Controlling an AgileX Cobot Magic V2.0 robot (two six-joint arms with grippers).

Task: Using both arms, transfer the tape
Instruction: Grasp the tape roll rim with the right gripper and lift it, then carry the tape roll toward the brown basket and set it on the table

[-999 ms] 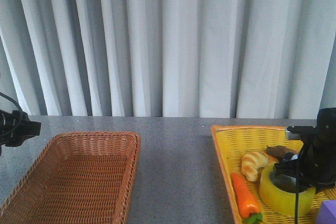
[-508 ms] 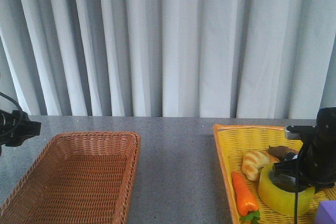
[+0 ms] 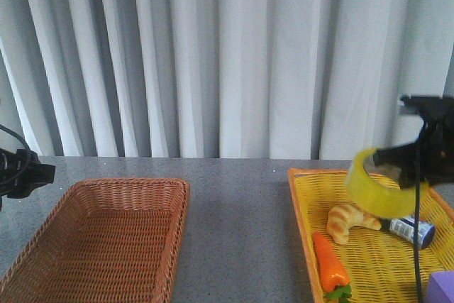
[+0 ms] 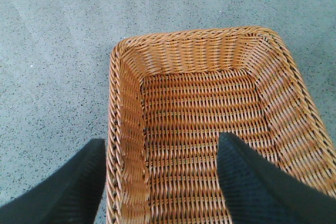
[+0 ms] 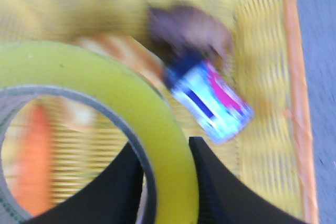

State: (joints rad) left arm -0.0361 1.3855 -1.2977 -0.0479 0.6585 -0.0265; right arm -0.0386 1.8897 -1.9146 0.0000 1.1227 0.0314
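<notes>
- The tape (image 3: 381, 190) hangs in the air over the yellow tray (image 3: 305, 207), at the right side of the table (image 3: 237, 204).
- The roll is tilted. Its open hole faces up and toward the right arm (image 3: 434, 148), so its round face leans instead of lying flat.
- The right gripper (image 5: 165, 182) pinches the tape's wall: one finger (image 5: 212, 182) is outside the ring and the other is inside the hole.
- In the yellow tray lie a croissant (image 3: 347, 221), a carrot (image 3: 330, 266) with a green top, a small can (image 3: 413, 229) on its side, and a purple block (image 3: 441, 289) at the corner.
- The right wrist view is blurry, but the can and a dark brown lump (image 5: 189, 27) show under the tape.
- The brown basket (image 3: 106, 235) at the left has nothing in it.
- The left gripper (image 4: 160, 174) is spread wide over the basket's left rim, holding nothing.
- A second ago the tape lay flat in the tray beside the croissant and hid the can. Now it is up in the air and the can shows.
- The left arm (image 3: 21, 173) has not moved.
</notes>
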